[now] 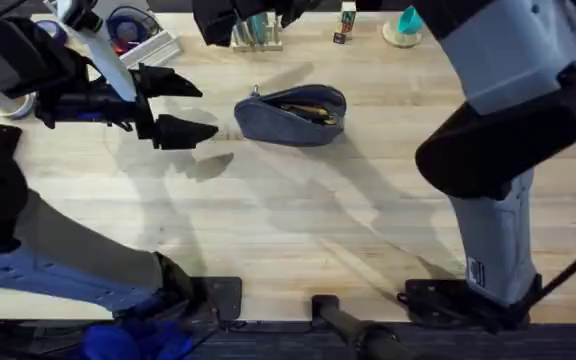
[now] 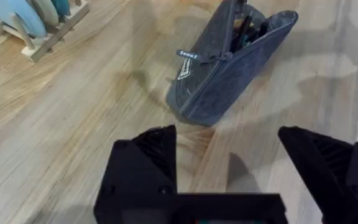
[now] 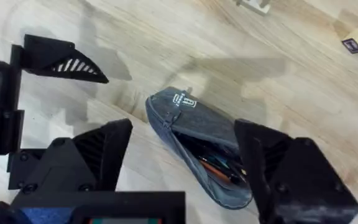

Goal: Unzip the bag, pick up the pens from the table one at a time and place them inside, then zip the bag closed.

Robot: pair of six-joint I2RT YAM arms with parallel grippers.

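— Closest to the overhead camera, what looms?

— Right arm's grey and black casing (image 1: 513,120), large and blurred down the right of the frame; it hides a good part of the surface (image 1: 298,230) behind it. The left arm's dark links fill the left edge.

— What else stands around?

— Along the top edge of the overhead frame: a small wooden rack (image 1: 256,38) holding blue and teal pieces, a tiny block (image 1: 346,22) beside it, a teal object on a pale disc (image 1: 405,30), and a round dish with red contents (image 1: 130,30) at the upper left. Nothing sits between the hands and the bag.

— And the bag?

— The bag (image 1: 292,113) lies on the surface in the upper middle of the overhead frame, on its side, zipper gaping open. Its pull (image 2: 189,55) sticks out at the left end, next to a small white label.

— Pens?

— Dark and orange-tipped pens (image 3: 213,163) show through the opening, but they are jumbled, so I cannot count them.

— The hands?

— Left hand (image 1: 193,108) hovers just left of the bag, its fingers (image 2: 143,163) spread wide, gripping nothing, clear of the fabric. Right hand (image 3: 182,167) hangs above the bag, its fingers (image 3: 98,155) released and wide, straddling the bag in its own view; whether they touch it I cannot tell.
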